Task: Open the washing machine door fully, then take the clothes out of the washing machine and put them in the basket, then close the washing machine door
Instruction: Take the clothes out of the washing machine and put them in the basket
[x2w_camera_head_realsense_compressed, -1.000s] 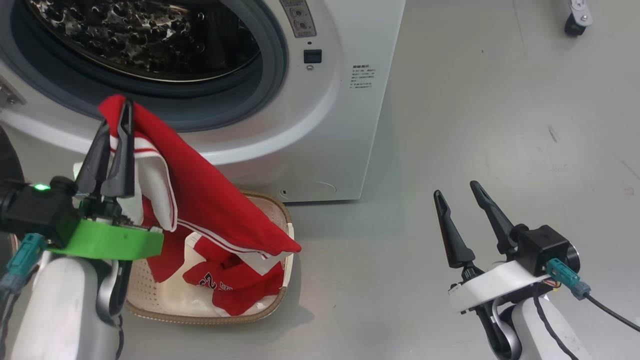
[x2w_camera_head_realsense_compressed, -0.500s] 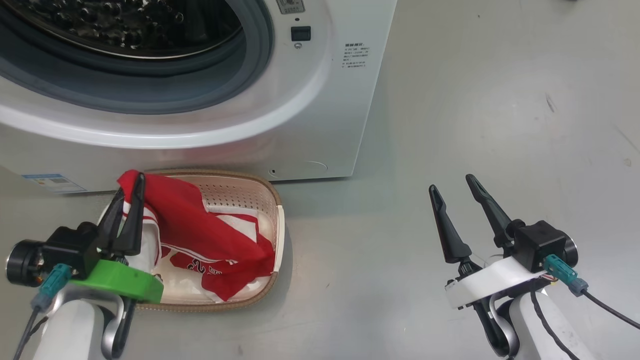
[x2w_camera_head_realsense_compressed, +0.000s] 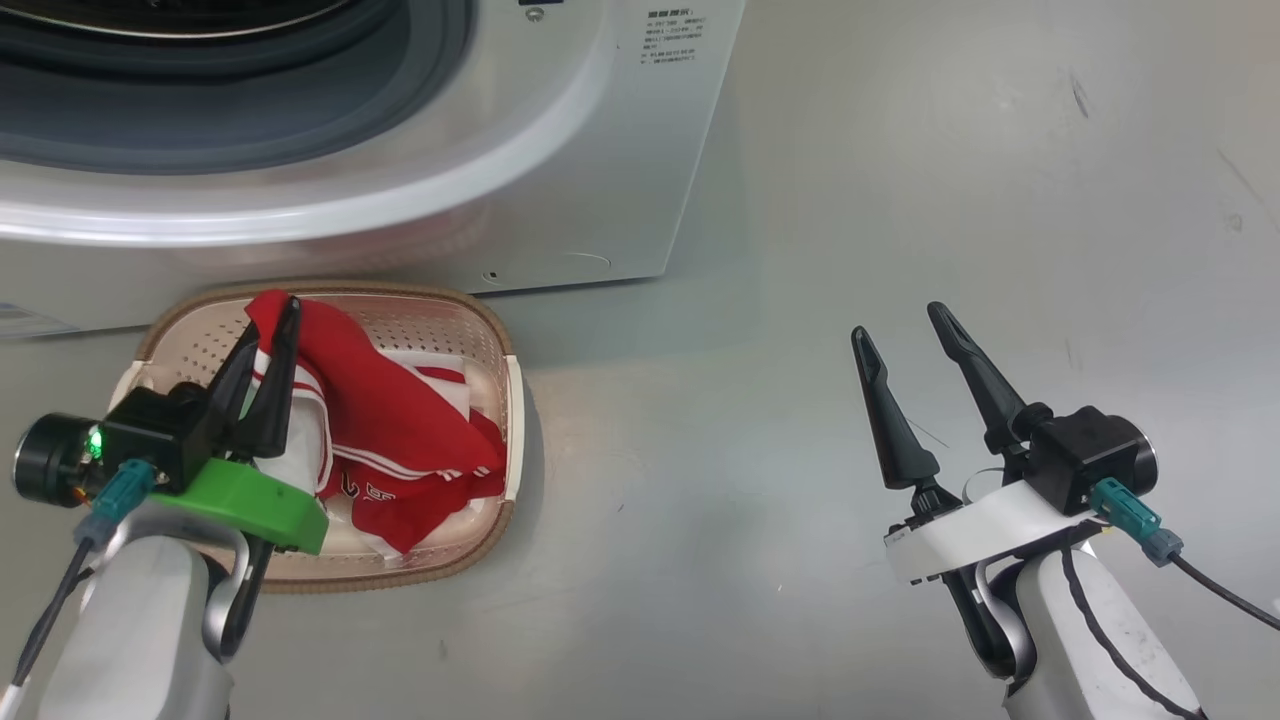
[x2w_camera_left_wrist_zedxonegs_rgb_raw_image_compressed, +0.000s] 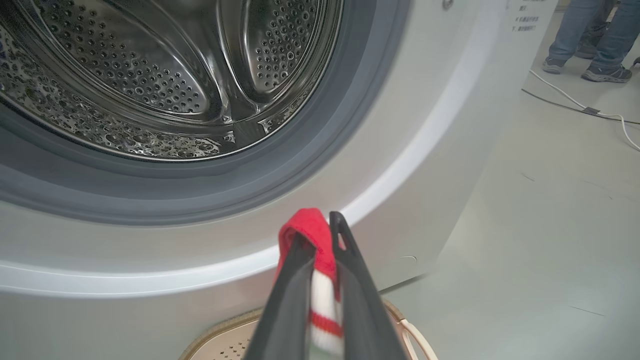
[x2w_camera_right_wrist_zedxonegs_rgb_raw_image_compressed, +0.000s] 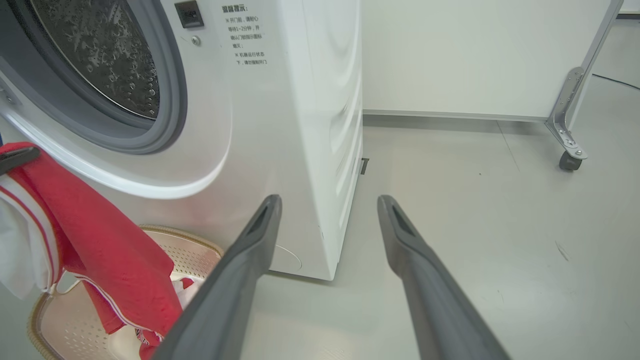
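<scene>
drop-off step: your left gripper is clamped on the red jersey over the basket, right gripper open, empty. next you release it.

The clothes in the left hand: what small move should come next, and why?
Probably open the left hand: it is shut on the clothes, most of which lie in the basket, so release should drop the rest inside.

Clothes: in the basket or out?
Partly in. The clothes drape down into the basket, but the left tool is shut on their upper edge, holding it above the rim.
</scene>
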